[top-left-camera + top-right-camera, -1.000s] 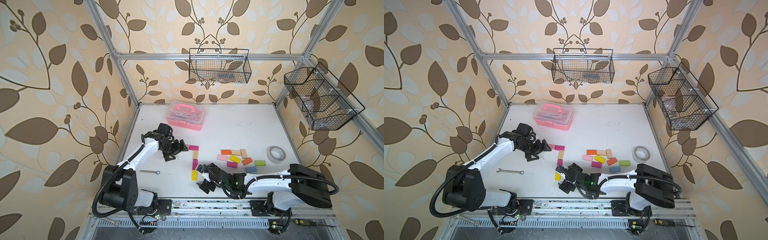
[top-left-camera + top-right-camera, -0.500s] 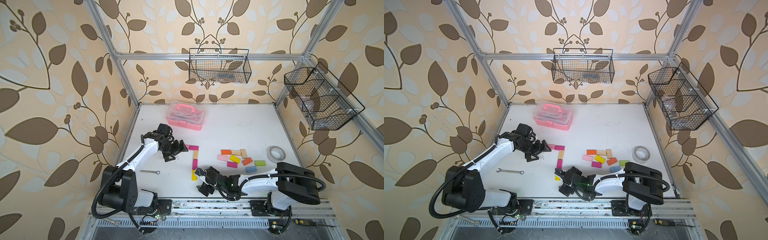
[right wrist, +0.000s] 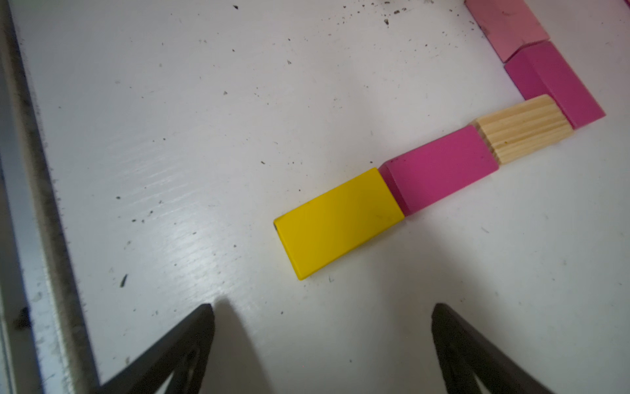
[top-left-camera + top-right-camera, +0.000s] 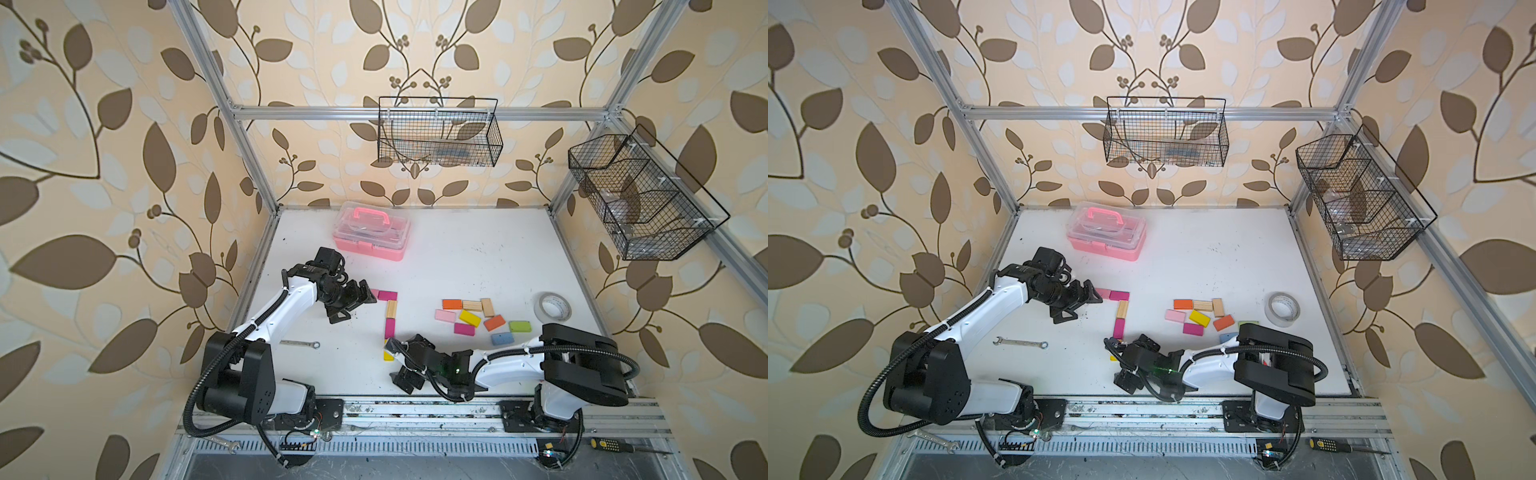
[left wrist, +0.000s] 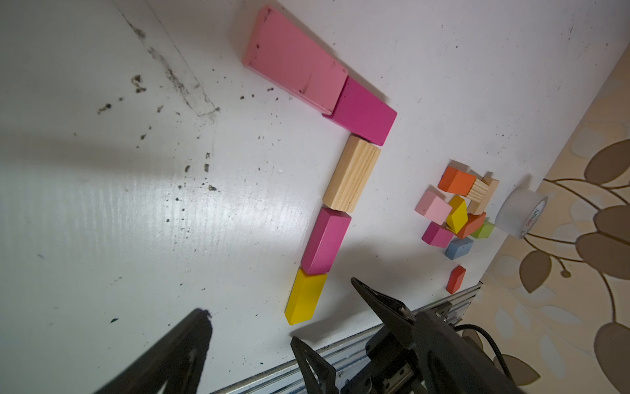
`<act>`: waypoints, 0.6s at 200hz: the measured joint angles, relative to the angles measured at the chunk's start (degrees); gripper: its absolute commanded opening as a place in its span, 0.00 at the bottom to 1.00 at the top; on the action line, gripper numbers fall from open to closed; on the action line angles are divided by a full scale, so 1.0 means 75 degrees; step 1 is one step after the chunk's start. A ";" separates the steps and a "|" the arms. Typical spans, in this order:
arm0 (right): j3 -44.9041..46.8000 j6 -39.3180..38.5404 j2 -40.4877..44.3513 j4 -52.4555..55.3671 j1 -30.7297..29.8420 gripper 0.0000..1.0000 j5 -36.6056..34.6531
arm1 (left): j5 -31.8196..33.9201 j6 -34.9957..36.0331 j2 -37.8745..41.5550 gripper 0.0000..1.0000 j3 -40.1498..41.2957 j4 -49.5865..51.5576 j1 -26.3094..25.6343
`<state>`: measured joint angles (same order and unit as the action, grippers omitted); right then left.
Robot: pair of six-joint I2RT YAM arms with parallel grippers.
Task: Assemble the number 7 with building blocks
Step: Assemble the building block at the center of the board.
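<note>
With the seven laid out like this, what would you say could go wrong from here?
1. The right gripper sits with open jaws just short of the yellow block at the foot of the 7; a careless move could knock that block out of line.
2. The left gripper, also open, sits by the pink block at the figure's other end, so a sweep there might shift it.

The number 7 (image 5: 351,177) is pink, magenta, wood-grained, yellow.

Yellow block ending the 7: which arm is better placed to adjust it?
Right: the right gripper, open, sits close to the yellow block; the left gripper is by the pink block.
</note>
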<state>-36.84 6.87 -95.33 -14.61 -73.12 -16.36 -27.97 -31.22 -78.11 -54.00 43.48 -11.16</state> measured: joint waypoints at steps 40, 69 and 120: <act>-0.0119 0.0114 -0.0122 -0.0003 -0.0006 1.00 -0.0070 | 0.0000 0.0000 0.0000 0.96 0.0000 -0.0003 0.0000; -0.0154 0.0306 -0.0175 -0.0006 0.0017 1.00 -0.0143 | 0.0000 0.0000 0.0000 0.96 0.0000 0.0000 0.0000; -0.0157 0.0664 -0.0207 -0.0006 0.0262 1.00 -0.0251 | 0.0000 0.0003 0.0000 0.96 0.0000 0.0000 0.0000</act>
<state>-38.02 11.86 -96.88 -14.66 -71.16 -18.24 -27.97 -31.20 -78.11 -54.00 43.48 -11.16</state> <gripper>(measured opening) 0.999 0.958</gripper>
